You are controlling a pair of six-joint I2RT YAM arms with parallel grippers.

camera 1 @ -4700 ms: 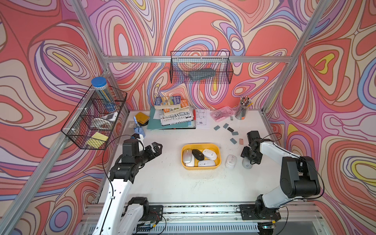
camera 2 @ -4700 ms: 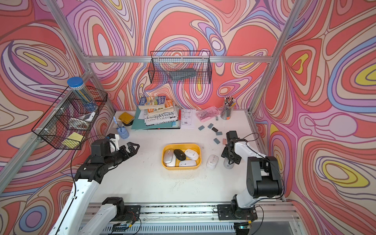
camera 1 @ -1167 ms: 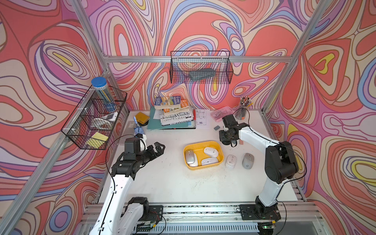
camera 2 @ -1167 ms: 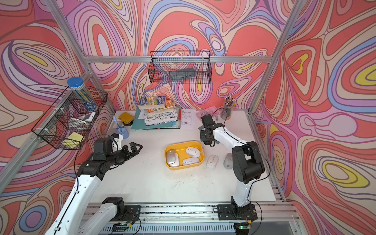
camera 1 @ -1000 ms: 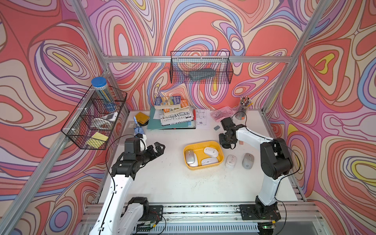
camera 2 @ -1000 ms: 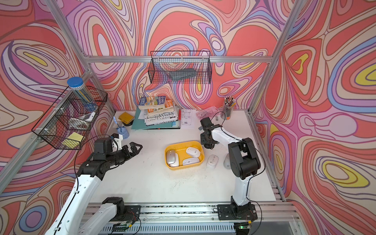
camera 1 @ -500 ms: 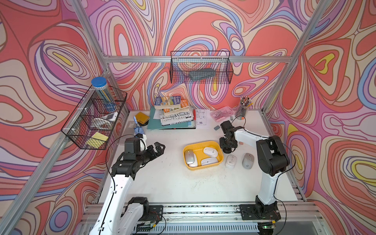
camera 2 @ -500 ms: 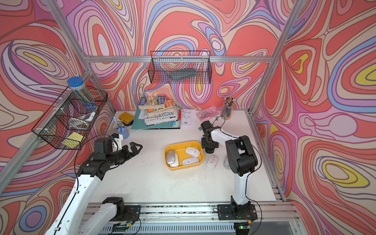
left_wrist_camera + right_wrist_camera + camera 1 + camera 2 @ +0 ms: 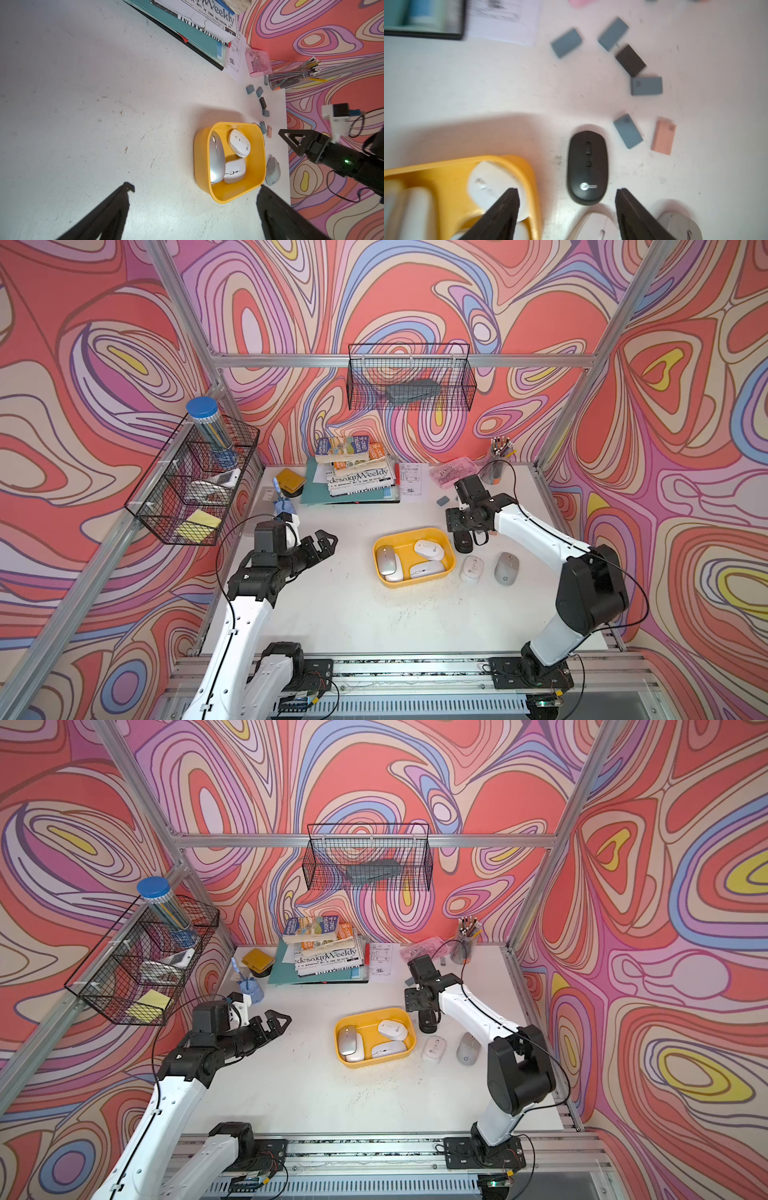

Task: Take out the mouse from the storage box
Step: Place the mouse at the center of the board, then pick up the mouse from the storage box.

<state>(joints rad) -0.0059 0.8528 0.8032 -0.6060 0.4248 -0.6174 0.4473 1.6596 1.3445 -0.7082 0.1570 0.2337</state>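
Right gripper [image 9: 566,209] jaws apart, nothing held — black mouse [image 9: 587,167] lay on table beside storage box [image 9: 451,553]. Left gripper [image 9: 322,545] wide open, empty.

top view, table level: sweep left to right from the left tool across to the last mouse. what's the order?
left tool → yellow storage box with four mice → white mouse on the table → grey mouse. Black mouse left out: it sits farther back, overlapping the box edge and the white mouse in that direction.

Top views overhead; wrist views near table [image 9: 508,83].
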